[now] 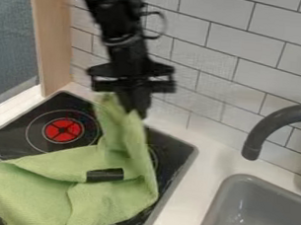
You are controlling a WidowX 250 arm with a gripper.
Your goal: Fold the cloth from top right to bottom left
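Observation:
The black gripper hangs over the back of the stove, in the upper middle of the camera view. A raised corner of the green cloth meets its lower end, and the cloth stretches down from there in a tall peak. The rest of the cloth lies bunched over the front of the stove and past its front edge at the lower left. A black strip crosses the cloth near its middle, and another dark piece shows at its lower left edge.
Under the cloth is the black stove with a red burner mark at its left. A grey sink and dark faucet stand at the right. White tiles rise behind, and a wooden panel stands at the back left.

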